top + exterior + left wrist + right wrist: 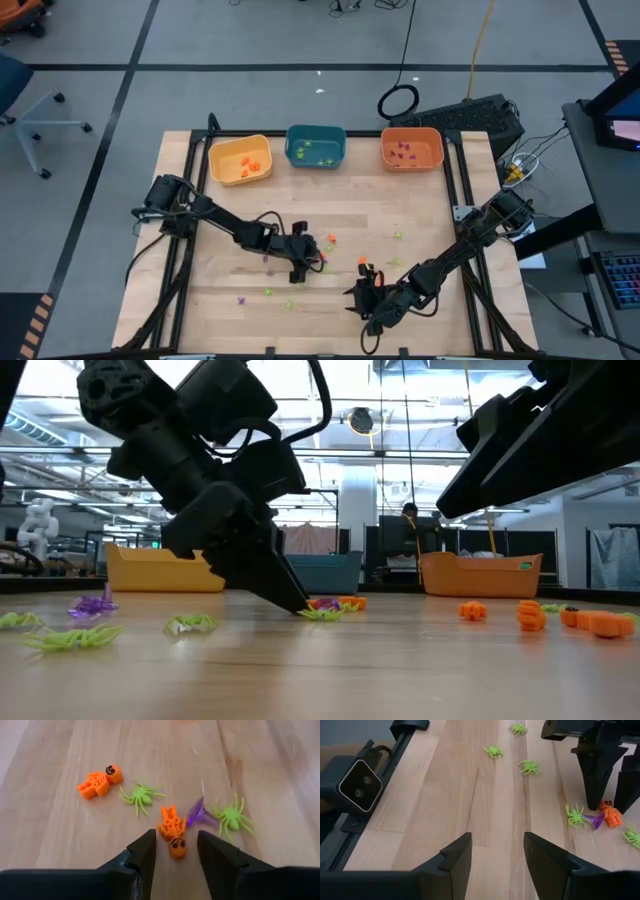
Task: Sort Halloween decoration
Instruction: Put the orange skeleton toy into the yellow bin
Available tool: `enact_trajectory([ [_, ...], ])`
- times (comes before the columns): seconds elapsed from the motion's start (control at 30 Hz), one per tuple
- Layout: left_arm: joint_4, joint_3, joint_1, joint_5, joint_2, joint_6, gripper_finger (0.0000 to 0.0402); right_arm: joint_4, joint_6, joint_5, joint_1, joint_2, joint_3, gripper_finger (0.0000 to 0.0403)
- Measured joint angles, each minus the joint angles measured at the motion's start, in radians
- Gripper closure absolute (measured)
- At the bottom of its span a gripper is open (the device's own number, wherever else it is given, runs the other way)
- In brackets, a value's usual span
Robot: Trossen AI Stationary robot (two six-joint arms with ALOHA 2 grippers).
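1. The left gripper (pixel 174 851) reached low over the table (pixel 430 215) near its middle, fingertips down at the wood, fingers spread.
2. An orange skeleton trinket (pixel 173 827) lay flat between those fingertips, unpinched, its long axis running away from the gripper, head nearest.
3. The right gripper (pixel 495 851) hovered nearby, fingers parted and empty.

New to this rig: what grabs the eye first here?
The left gripper, fingers open and tips down on the wooden table near its middle, straddling an orange skeleton with a purple trinket and green spider beside it. Along the far edge sit a yellow bin, teal bin and orange bin. The right gripper waits open nearby.
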Motion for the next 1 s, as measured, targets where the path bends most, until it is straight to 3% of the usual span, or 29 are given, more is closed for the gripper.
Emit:
enact_trajectory([
  [0.17, 0.008, 0.002, 0.012, 0.008, 0.030, -0.008, 0.0272, 0.000, 0.000, -0.002, 0.000, 0.000, 0.000, 0.0238],
  [0.47, -0.039, 0.001, 0.013, 0.015, -0.005, 0.000, 0.0387, 0.000, -0.005, -0.002, 0.000, 0.000, 0.000, 0.0238],
  [0.63, -0.160, -0.003, 0.013, 0.002, -0.088, 0.001, 0.0386, 0.000, -0.005, -0.002, 0.000, 0.000, 0.000, 0.0238],
  [1.0, -0.522, -0.002, 0.012, -0.148, -0.337, -0.007, 0.0382, -0.005, -0.023, -0.002, 0.000, 0.000, 0.000, 0.0238],
])
